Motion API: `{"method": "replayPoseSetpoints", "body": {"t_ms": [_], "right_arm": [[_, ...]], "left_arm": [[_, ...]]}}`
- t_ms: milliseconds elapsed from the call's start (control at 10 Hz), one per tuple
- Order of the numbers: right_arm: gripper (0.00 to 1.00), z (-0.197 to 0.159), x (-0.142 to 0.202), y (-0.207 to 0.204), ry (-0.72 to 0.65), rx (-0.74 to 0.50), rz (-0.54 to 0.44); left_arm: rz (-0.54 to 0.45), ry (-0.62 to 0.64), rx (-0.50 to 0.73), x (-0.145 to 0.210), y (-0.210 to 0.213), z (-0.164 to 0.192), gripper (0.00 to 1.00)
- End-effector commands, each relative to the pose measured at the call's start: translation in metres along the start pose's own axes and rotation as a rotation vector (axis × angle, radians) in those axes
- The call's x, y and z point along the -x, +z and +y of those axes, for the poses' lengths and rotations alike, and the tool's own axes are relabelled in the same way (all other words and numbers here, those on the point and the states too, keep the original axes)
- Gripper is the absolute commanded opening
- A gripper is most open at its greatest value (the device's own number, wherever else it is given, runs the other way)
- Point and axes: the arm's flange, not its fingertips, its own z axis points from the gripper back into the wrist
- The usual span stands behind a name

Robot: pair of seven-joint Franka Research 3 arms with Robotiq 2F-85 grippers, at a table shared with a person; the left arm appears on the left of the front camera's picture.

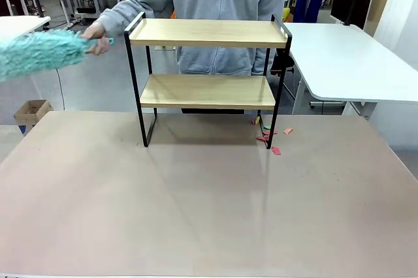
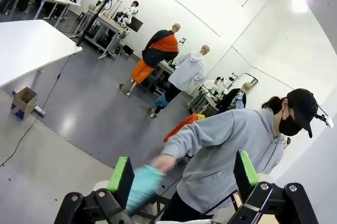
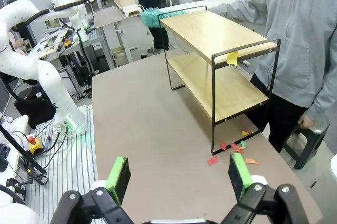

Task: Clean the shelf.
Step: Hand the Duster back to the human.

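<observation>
The shelf point(image 1: 208, 32) stands at the far middle of the brown table point(image 1: 196, 213), with two light wooden boards in a thin black frame. Behind it a person in a grey hoodie holds a fluffy teal duster point(image 1: 36, 55) out to the left of the top board. In the right wrist view the shelf point(image 3: 210, 34) lies ahead, the duster point(image 3: 157, 17) at its far end, and a yellow scrap point(image 3: 232, 58) hangs on its near rail. My right gripper point(image 3: 179, 174) is open and empty above the table. My left gripper point(image 2: 184, 174) is open and empty, facing the person's hand, which holds a teal blur point(image 2: 143, 186).
Small coloured paper scraps point(image 1: 270, 137) lie on the table by the shelf's right foot, also seen as scraps point(image 3: 234, 150) from the right wrist. White tables point(image 1: 346, 56) stand behind right. A cardboard box point(image 1: 31, 112) sits on the floor left. A stool point(image 3: 310, 140) stands by the person.
</observation>
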Motion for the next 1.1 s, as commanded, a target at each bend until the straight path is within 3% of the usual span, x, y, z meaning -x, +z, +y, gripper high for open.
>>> {"method": "replayPoseSetpoints", "body": {"t_ms": [0,1000], "right_arm": [[1.0,0.0007,-0.0012,0.0014,0.015,-0.004,-0.01],[1.0,0.0007,-0.0012,0.0014,0.015,-0.004,-0.01]], "left_arm": [[-0.009,-0.005,-0.004,0.0005,0.0009,-0.0007,1.0],[-0.009,-0.005,-0.004,0.0005,0.0009,-0.0007,1.0]]}}
